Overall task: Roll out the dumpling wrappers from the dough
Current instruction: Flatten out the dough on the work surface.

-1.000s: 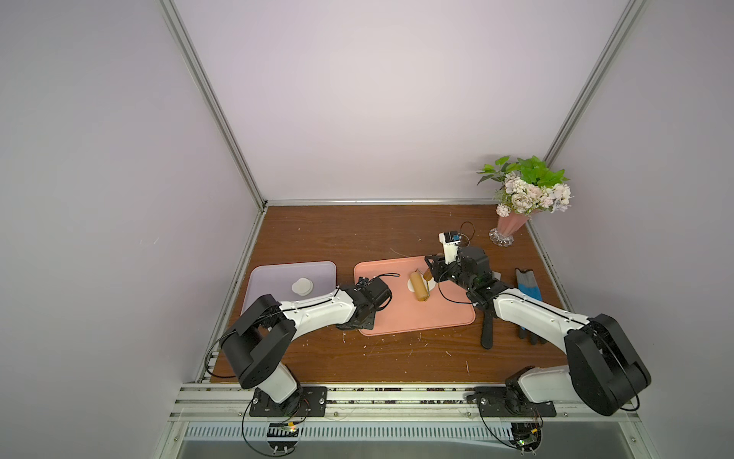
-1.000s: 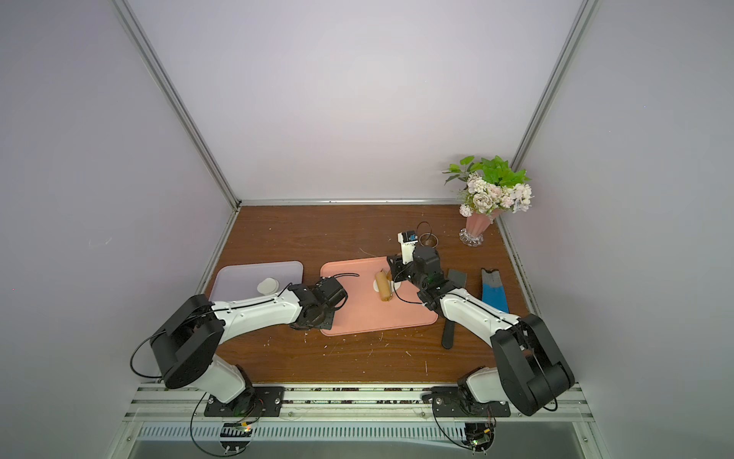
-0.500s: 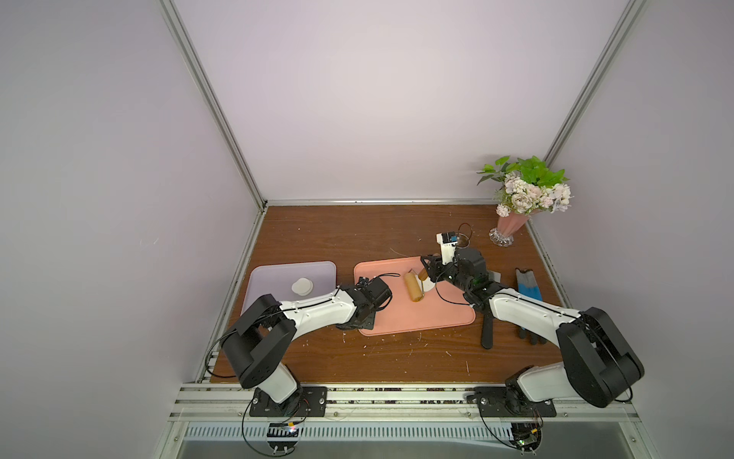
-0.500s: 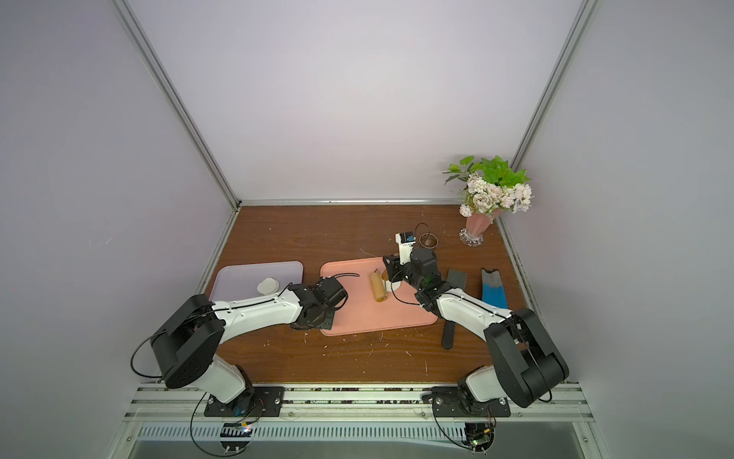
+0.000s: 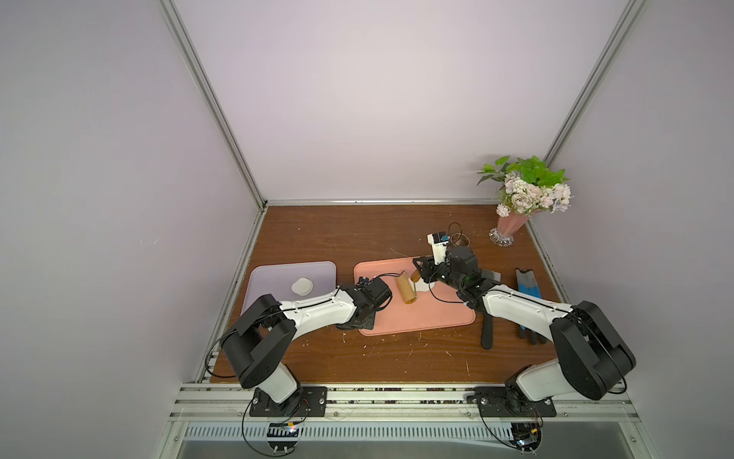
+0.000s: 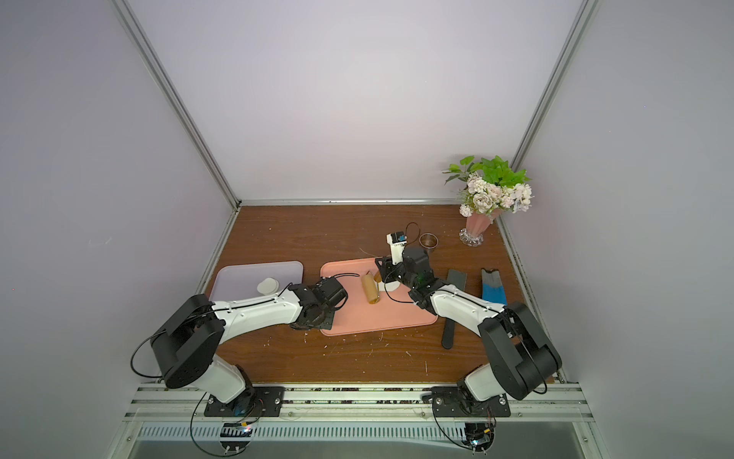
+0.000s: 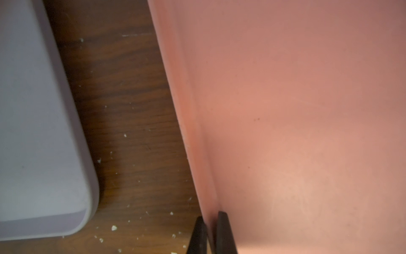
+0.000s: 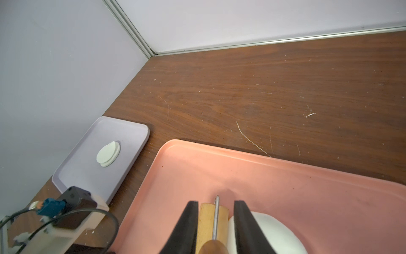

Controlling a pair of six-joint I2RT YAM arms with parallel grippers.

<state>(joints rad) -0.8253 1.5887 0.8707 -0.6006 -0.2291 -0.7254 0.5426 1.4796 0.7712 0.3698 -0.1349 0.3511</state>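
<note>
On the pink tray lies the dough, a flattened white sheet, also visible in a top view. The tan wooden roller rests on the tray just left of the dough. My right gripper is shut on the roller's handle, with the dough beside one finger. My left gripper is shut on the pink tray's near-left rim. The dumpling wrappers, stacked white discs, sit on the lavender tray and show in the right wrist view as well.
A steel ring cutter stands behind the pink tray. A pink vase of flowers fills the back right corner. A black scraper and a blue-and-grey work glove lie right of the tray. White crumbs dot the wooden table.
My right gripper has pushed the roller a little to the left across the pink tray, off the dough. The left arm has not moved.
</note>
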